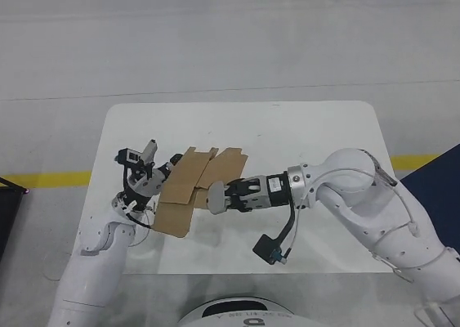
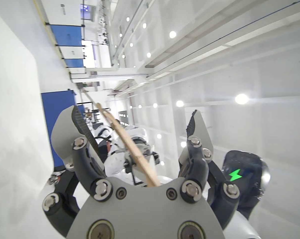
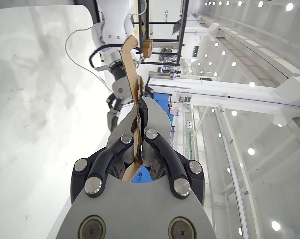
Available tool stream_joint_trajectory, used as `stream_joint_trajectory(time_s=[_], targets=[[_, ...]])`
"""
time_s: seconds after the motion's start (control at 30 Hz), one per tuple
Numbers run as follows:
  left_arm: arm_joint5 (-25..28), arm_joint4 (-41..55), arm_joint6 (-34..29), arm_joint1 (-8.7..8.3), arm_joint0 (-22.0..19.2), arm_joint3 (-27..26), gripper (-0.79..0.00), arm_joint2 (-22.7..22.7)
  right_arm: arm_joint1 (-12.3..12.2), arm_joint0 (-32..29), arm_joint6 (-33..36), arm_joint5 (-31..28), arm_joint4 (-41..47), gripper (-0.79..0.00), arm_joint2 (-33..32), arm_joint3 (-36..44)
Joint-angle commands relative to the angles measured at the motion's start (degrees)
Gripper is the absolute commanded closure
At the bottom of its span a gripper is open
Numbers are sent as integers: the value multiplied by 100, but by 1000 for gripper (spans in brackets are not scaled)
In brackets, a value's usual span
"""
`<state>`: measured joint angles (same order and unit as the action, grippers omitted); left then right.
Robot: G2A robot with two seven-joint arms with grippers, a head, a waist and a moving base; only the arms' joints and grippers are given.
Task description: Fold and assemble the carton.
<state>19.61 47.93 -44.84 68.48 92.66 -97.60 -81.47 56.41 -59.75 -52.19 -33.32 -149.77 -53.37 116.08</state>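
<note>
Left of centre in the top view, the carton (image 1: pixel 190 190) is a flattened brown blank held over the white table (image 1: pixel 311 131) between the two arms. Its flaps (image 1: pixel 213 155) point toward the upper part of the frame. I cannot tell whether its lowest corner touches the tabletop.

The right gripper (image 1: pixel 212 199) comes in from the right of the frame, its fingers pressed together on the carton's edge. Its wrist view shows the pads (image 3: pixel 146 111) clamped on the cardboard (image 3: pixel 130 75), which is seen edge-on. The left gripper (image 1: pixel 158 176) sits at the carton's left edge. In its wrist view the fingers (image 2: pixel 76 125) are spread wide, and the thin edge of the carton (image 2: pixel 130 148) runs between them, closer to one pad than the other and apparently gripped by neither.

The step in hand looks like taking a second hold so the blank can be opened out. To do it well, the left gripper should centre the panel between its pads before closing. It should bite on a single layer near a crease rather than on both layers together. The right pinch should hold firm as the anchor. Any pull should then run along the scored folds, gently, since thin board buckles or slips if it is twisted.
</note>
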Motion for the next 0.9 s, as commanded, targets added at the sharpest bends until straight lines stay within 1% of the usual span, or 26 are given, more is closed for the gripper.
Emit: stream_joint_trajectory(time_s=[0.0,0.23,0.3,0.33,0.37,0.4,0.47,0.53,0.63,0.67,0.7,0.8,0.87], targets=[[6,-144,-239,-12,-28,-30,-785,5,-12,63,-43,-72,-83,0,45,-17],[-5,-1047,-433,-54,-127,-186,-785,31,-58,157,-28,-211,-241,0,89,57],[-23,-1327,-451,-65,-146,-228,-474,52,-71,156,-13,-246,-269,0,93,41],[-34,-1442,-402,-67,-152,-262,-234,76,-82,157,14,-277,-302,-86,95,21],[-56,-1535,-357,-69,-156,-267,-139,87,-89,159,38,-298,-320,-252,94,18],[-104,-1695,-294,-74,-169,-262,0,93,-96,154,76,-305,-327,-323,87,12],[-184,-1910,-151,-76,-195,-282,0,126,-109,130,127,-302,-314,-345,72,8],[-223,-2062,-42,-78,-210,-295,0,151,-130,103,173,-317,-358,-348,55,-14],[-238,-2157,115,-80,-229,-290,0,142,-169,65,202,-364,-431,-388,12,-33],[-245,-2157,165,-80,-237,-282,0,127,-183,48,216,-373,-441,-539,-22,-30],[-246,-2166,213,-82,-244,-278,0,110,-200,23,228,-370,-437,-526,-70,-18],[-236,-2206,280,-88,-255,-293,0,79,-255,-94,326,-389,-405,-533,-267,65],[-208,-2254,332,-90,-260,-324,0,72,-293,-190,382,-398,-398,-579,-389,136]])
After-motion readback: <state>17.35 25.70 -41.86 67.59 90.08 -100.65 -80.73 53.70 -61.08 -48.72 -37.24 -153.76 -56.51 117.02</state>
